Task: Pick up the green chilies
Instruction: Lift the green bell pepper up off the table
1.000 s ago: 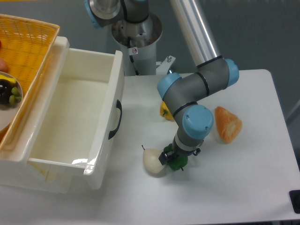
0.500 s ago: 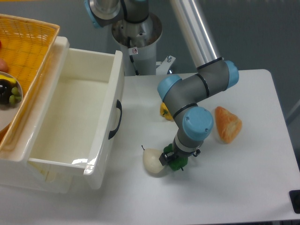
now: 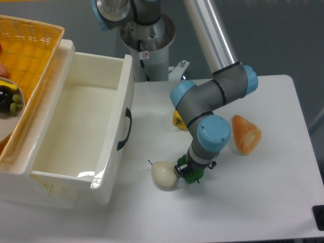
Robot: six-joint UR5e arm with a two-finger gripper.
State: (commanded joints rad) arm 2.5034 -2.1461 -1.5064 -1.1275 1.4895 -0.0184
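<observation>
Chilies (image 3: 191,176): on the table (image 3: 263,202), near its front edge, mostly hidden under the gripper (image 3: 188,171); only a green patch shows below the wrist.
Gripper: low over the chilies, left finger showing between the pear and the green body, the other hidden by the wrist and the black mount; whether it is wide, narrow or already clamped cannot be told.
Neighbours: pear (image 3: 164,174) just left of the chilies, touching or nearly so; yellow pepper (image 3: 177,119) behind the arm; orange bread (image 3: 246,133) to the right, apart.
Bins: white tub (image 3: 109,147) and wicker basket (image 3: 35,45) at the left, well apart.
Doing it well: judged from this view, close squarely on the green body, keep the left finger off the pear, then lift straight up so that neither toy is dragged.
Risk: a glossy rounded toy may squirt out of an off-centre pinch.
Writing: a small red-and-white sticker (image 3: 146,54) on the arm's base, too small to read; no brand legible.
</observation>
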